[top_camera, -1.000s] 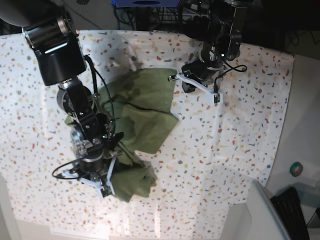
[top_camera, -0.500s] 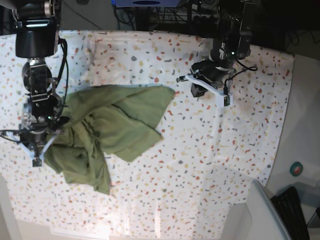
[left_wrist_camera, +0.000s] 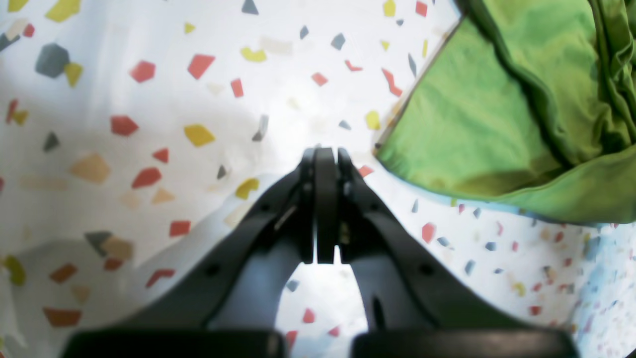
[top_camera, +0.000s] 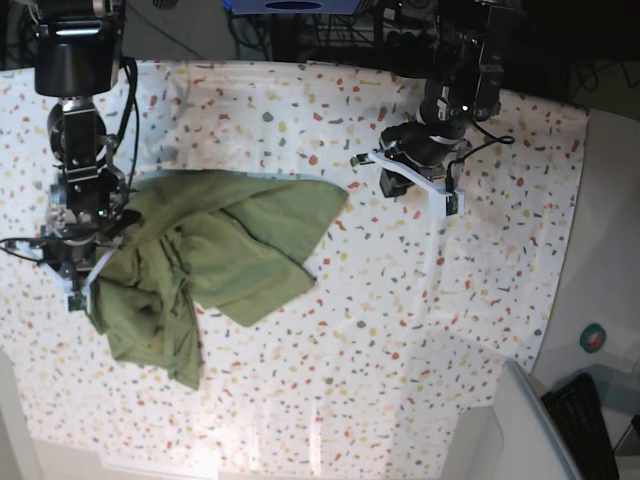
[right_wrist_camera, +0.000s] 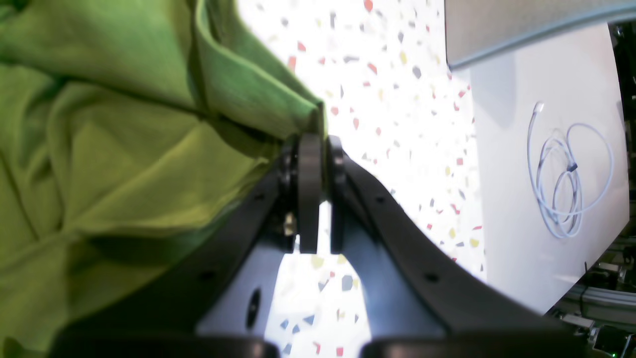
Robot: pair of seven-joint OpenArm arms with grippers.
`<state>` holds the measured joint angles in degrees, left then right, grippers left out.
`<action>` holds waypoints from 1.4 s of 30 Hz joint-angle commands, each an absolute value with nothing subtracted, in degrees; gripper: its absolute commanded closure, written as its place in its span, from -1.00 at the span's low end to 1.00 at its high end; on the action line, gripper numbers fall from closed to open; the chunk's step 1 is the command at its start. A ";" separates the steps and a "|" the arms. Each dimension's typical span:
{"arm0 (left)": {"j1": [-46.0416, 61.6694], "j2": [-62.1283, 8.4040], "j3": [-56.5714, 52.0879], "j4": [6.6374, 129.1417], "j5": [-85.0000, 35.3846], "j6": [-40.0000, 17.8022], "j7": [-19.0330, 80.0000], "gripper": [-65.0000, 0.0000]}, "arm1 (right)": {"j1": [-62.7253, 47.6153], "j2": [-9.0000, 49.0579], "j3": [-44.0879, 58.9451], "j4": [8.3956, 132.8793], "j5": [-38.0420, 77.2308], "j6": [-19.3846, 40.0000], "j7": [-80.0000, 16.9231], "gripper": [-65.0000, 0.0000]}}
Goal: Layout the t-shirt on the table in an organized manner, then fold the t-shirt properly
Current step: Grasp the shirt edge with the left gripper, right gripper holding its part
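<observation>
The olive-green t-shirt (top_camera: 225,245) lies rumpled and partly spread on the left half of the speckled table (top_camera: 480,280). At the shirt's left edge my right gripper (top_camera: 98,266) is shut on a fold of its hem; in the right wrist view the cloth (right_wrist_camera: 124,149) runs into the closed fingertips (right_wrist_camera: 313,144). My left gripper (top_camera: 390,178) sits shut near the table's far side, right of the shirt and clear of it. Its wrist view shows the closed empty tips (left_wrist_camera: 325,155) over the table (left_wrist_camera: 149,99), with a shirt corner (left_wrist_camera: 487,114) up and to the right.
A plain grey bin (top_camera: 520,430) stands off the table's near right corner, also visible as a grey bin (right_wrist_camera: 521,25) in the right wrist view. A coiled white cable (right_wrist_camera: 566,184) lies on a white surface beyond the table's edge. A black device (top_camera: 580,420) sits at bottom right.
My right gripper has swept left across the table, dragging the t-shirt with it and opening it wider. The left gripper drew back slightly to the right, away from the shirt.
</observation>
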<state>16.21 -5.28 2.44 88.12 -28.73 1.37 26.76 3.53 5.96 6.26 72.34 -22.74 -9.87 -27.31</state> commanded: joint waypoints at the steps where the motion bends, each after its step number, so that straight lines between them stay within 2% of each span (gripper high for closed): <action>1: 15.34 -5.32 3.47 90.33 -29.14 0.57 25.54 1.00 | 4.62 6.55 6.46 73.45 -23.34 -10.42 -26.33 1.00; 6: 12.26 -5.14 7.78 91.74 -29.14 0.57 25.63 1.00 | 4.62 6.55 6.46 73.45 -23.34 -10.42 -26.33 1.00; 10: 7.08 -4.97 12.00 85.76 -29.49 0.57 27.38 0.97 | 4.62 6.55 6.46 73.45 -23.34 -10.42 -26.33 1.00; 12: 4.62 -4.09 13.93 81.80 -29.58 0.57 27.30 0.51 | 4.62 6.55 6.46 73.45 -23.34 -10.42 -26.33 1.00; 13: 3.56 -3.47 14.11 79.78 -29.58 0.57 27.30 0.42 | 4.62 6.55 6.46 73.45 -23.34 -10.42 -26.33 1.00; 16: -0.31 -1.89 14.90 72.22 -29.23 0.57 27.47 0.54 | 4.62 6.55 6.64 73.45 -23.34 -10.42 -26.33 1.00; 20: -3.30 -0.66 14.90 62.11 -29.14 0.66 27.56 1.00 | 4.62 6.55 6.81 73.45 -23.25 -10.42 -26.33 1.00; 24: -0.22 -0.92 14.46 63.08 -29.14 0.66 27.56 1.00 | 1.19 5.05 6.99 77.23 -23.25 -10.59 -26.33 1.00; 29: 4.53 -2.51 14.81 66.07 -29.14 0.66 27.56 1.00 | -4.35 -0.22 13.85 85.76 -23.25 -10.59 -26.33 1.00; 34: 6.55 -2.95 14.37 69.58 -29.14 0.66 27.56 1.00 | -5.14 -2.07 19.12 85.14 -22.99 -10.51 -26.33 1.00; 38: 6.81 -2.95 14.37 71.43 -29.14 0.66 27.56 1.00 | -4.00 -2.95 25.63 86.11 -12.70 -10.33 -26.68 1.00; 42: 6.81 -2.95 14.46 71.78 -29.14 0.66 27.56 1.00 | -4.79 -1.54 24.04 90.15 -6.20 -8.13 -31.69 1.00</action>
